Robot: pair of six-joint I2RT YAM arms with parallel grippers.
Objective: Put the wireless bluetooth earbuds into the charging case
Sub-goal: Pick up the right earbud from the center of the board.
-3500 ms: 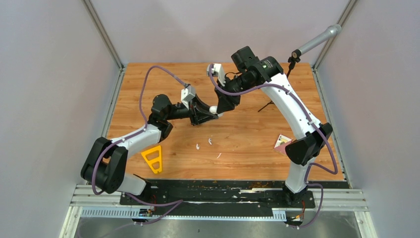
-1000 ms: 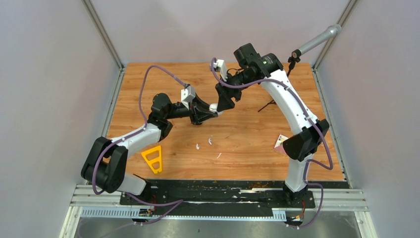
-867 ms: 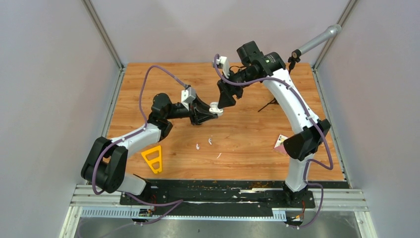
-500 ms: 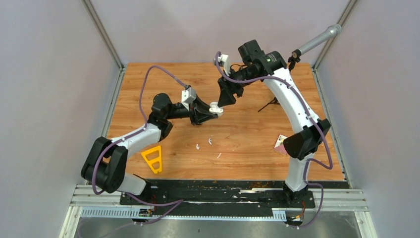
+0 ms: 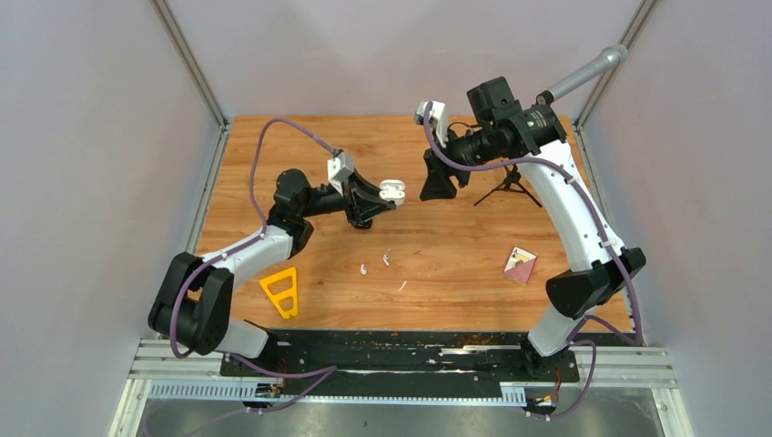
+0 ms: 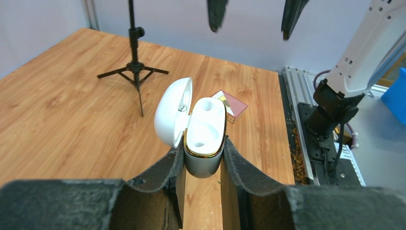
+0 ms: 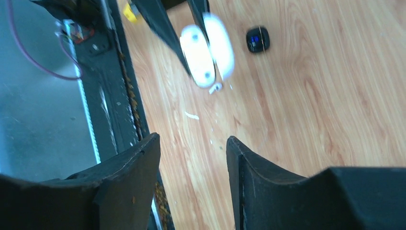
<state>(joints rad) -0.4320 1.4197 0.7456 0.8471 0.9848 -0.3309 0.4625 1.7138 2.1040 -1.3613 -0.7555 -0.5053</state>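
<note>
Left jaws: those of the left gripper pinch the charging case by its lower body, one dark finger flat against each side.
Charging case: white, held in the air above the worktop. Its lid is swung open to one side, a gold rim runs round the mouth, and two hollow wells face the left wrist camera. In the top view it is the white spot at the tip of the left arm.
Right jaws: those of the right gripper are spread wide and grip nothing.
Right gripper: in the air just to the right of the case, apart from it and aimed toward it. In the left wrist view its two finger ends hang at the top of the frame.
Earbuds: the left white earbud and the right white earbud lie close together on the worktop. They are nearer the arm bases than the held case and well apart from both grippers. The black ones cannot be made out.
White sliver: on the worktop, just beside the earbuds on their near right.
Black case: a small dark rounded square on the wood, seen past the blurred white case in the right wrist view.
Tripod: black, standing at the far right, under the right arm.
Card: pink and white, flat on the right side.
Yellow triangle: near left, beside the left arm.
</note>
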